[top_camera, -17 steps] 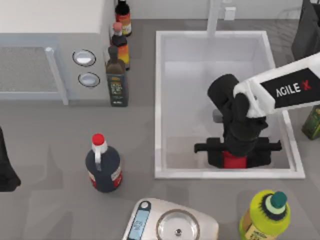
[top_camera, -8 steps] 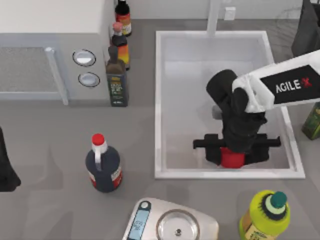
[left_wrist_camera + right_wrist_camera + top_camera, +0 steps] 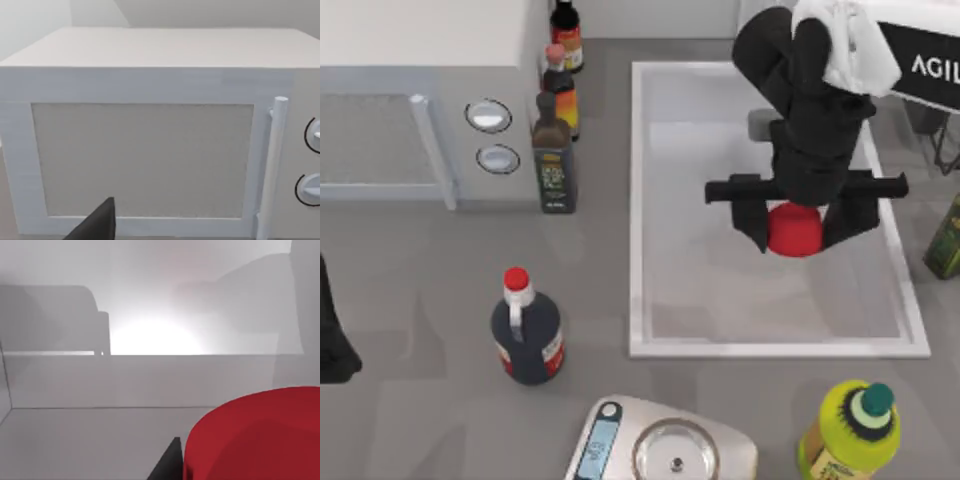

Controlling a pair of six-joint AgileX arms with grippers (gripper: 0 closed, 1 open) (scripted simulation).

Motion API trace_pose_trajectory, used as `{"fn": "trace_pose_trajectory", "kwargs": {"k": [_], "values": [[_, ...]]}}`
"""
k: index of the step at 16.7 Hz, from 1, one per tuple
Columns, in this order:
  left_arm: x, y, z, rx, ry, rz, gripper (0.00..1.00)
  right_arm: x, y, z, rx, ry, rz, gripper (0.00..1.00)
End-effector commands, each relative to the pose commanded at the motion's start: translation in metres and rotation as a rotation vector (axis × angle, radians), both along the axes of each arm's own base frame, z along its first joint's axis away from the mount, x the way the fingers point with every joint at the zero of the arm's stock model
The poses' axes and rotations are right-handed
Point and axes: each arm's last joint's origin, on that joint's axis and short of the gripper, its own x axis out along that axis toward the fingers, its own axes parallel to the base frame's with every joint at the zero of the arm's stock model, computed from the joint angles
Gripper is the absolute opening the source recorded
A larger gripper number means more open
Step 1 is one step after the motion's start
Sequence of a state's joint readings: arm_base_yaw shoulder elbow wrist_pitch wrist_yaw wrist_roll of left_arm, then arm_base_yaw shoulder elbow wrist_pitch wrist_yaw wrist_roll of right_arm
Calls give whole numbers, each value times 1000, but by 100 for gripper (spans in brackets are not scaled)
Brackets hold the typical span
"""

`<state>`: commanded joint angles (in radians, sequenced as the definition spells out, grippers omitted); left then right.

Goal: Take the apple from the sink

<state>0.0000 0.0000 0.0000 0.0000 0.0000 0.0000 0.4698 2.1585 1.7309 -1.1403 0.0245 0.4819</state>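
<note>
Lifted since before, right end effector (image 3: pixel 796 228) grips the apple (image 3: pixel 794 230) above the sink (image 3: pixel 638 200).

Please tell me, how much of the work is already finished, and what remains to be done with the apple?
Done: the right gripper has closed on the apple, with a finger on each side. In hand: the apple hangs in that grip above the sink, apparently off its grey floor. Left: carrying it out past the white rim. The left arm is parked at the table's left edge, facing the microwave.
</note>
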Motion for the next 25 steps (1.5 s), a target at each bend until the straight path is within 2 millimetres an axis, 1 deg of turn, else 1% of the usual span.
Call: {"fn": "trace_pose_trajectory", "kwargs": {"k": [3,5,6,7,8,11,12,13,15,18,20,22,23,25], "values": [[0,0,0,0,0,0,100,-9,-5,60,0,0,0,0],[0,0,0,0,0,0,100,-16,-10,92,9,-18,0,0],[0,0,0,0,0,0,100,-20,-12,102,14,-27,0,0],[0,0,0,0,0,0,100,-22,-13,109,17,-33,0,0],[0,0,0,0,0,0,100,-22,-14,111,18,-35,0,0],[0,0,0,0,0,0,100,-22,-12,110,18,-33,3,0],[0,0,0,0,0,0,100,-22,-13,110,18,-33,3,0],[0,0,0,0,0,0,100,-22,-19,111,19,-36,2,0],[0,0,0,0,0,0,100,-23,-42,114,20,-39,2,0],[0,0,0,0,0,0,100,-33,-97,111,13,-19,-1,0],[0,0,0,0,0,0,100,-48,-138,104,10,8,-3,0],[0,0,0,0,0,0,100,-66,-173,99,12,23,-5,0],[0,0,0,0,0,0,100,-75,-186,97,15,22,-6,0],[0,0,0,0,0,0,100,-87,-202,96,17,15,-7,0]]}}
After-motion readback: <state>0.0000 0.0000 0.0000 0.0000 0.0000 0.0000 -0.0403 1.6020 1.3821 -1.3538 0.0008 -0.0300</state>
